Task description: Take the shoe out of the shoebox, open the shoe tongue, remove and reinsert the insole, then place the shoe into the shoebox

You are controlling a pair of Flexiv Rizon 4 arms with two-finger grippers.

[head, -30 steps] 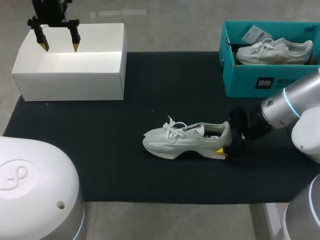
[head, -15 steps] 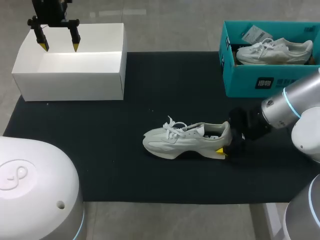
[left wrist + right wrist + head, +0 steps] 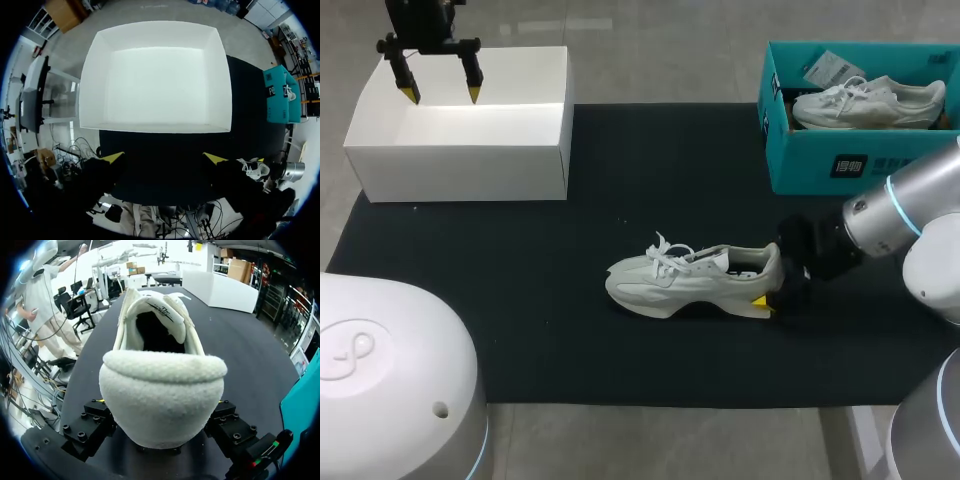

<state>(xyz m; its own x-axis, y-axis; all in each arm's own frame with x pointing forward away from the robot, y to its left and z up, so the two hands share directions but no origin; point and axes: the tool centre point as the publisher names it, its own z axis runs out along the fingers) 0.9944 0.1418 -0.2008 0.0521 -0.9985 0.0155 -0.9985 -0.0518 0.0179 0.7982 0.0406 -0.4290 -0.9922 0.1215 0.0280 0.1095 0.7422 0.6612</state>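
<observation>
The pale grey-white shoe (image 3: 690,280) stands on its sole on the black mat (image 3: 520,300), toe to the left and laces loose. My right gripper (image 3: 772,282) comes in from the right and is shut on the shoe's heel; one yellow tip shows under the heel. In the right wrist view the fleecy heel (image 3: 162,390) fills the space between the fingers of the right gripper (image 3: 161,435), which press it from both sides. The empty white shoebox (image 3: 460,160) stands at the back left. My left gripper (image 3: 440,93) hangs open above the shoebox's (image 3: 155,125) far rim, its own tips (image 3: 164,158) wide apart.
A teal box (image 3: 820,160) at the back right holds a second white shoe (image 3: 865,103) and a paper tag. The mat covers most of the table between the two boxes.
</observation>
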